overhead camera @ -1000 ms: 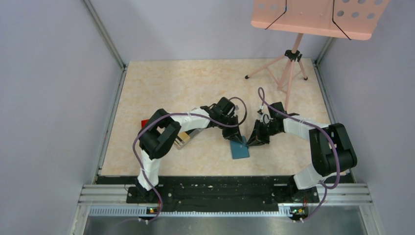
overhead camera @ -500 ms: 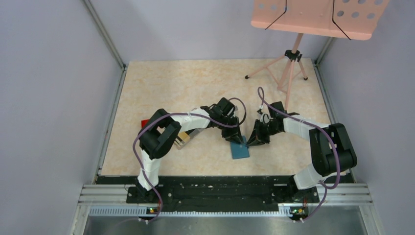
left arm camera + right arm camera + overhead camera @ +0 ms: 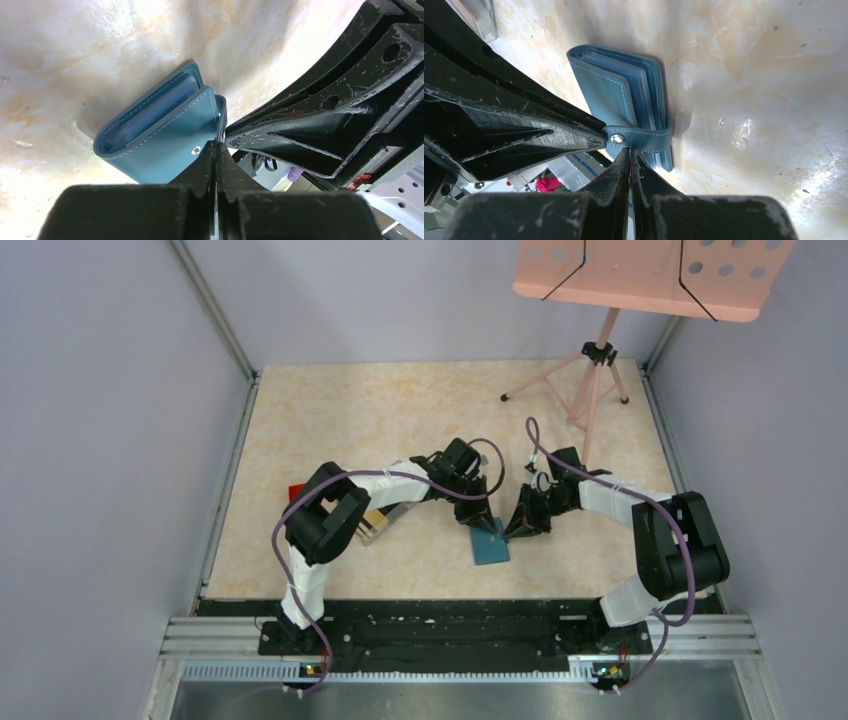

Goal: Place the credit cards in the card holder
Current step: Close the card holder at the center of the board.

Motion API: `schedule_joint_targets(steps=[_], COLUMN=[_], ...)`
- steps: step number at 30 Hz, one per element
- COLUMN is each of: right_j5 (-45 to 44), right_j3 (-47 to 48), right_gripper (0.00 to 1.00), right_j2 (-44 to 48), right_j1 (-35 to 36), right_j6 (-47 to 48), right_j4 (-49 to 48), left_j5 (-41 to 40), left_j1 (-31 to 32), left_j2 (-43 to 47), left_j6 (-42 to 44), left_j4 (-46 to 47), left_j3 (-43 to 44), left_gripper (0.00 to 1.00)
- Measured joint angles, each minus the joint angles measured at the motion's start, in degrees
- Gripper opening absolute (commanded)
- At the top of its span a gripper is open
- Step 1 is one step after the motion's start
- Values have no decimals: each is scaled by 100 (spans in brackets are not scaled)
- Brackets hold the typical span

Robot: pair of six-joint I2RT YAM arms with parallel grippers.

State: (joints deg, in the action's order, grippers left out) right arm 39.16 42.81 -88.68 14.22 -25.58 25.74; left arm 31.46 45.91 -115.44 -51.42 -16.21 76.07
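The teal card holder (image 3: 490, 546) lies folded shut on the table between both arms. It also shows in the left wrist view (image 3: 160, 145) and the right wrist view (image 3: 614, 85), with lighter blue pockets at its open edge. Its strap (image 3: 644, 137) wraps that edge and has a metal snap. My left gripper (image 3: 217, 144) is shut, pinching the end of the strap beside the snap. My right gripper (image 3: 629, 150) is shut, its tips touching the strap's lower edge from the other side. No loose credit card shows clearly.
A clear plastic box (image 3: 374, 523) sits under my left forearm, with a small red object (image 3: 297, 490) beside it. A pink music stand (image 3: 600, 360) stands at the back right. Walls and metal rails close in the table on three sides.
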Motion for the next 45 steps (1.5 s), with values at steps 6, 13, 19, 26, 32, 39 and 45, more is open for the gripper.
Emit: schedule_joint_targets(steps=[6, 13, 19, 26, 32, 39, 45], right_j5=[4, 9, 68, 116, 107, 90, 15], right_j3=[4, 9, 9, 9, 9, 9, 9], right_gripper=[3, 4, 4, 4, 4, 4, 4], right_j2=[7, 221, 245, 245, 173, 74, -7], right_j1=[0, 0, 4, 225, 341, 415, 520], right_j6=[-2, 7, 9, 0, -20, -72, -129], right_j4=[4, 20, 15, -87, -225, -358, -428], left_j5=[-2, -385, -647, -721, -800, -905, -988], left_j1=[0, 68, 105, 129, 170, 232, 273], left_j2=[2, 20, 61, 61, 61, 61, 61], left_j6=[-7, -2, 13, 57, 101, 164, 184], left_j4=[-13, -498, -859, -1099, -1237, -1379, -1471], left_j3=[2, 94, 190, 278, 393, 420, 420], left_gripper=[0, 0, 0, 0, 0, 0, 0])
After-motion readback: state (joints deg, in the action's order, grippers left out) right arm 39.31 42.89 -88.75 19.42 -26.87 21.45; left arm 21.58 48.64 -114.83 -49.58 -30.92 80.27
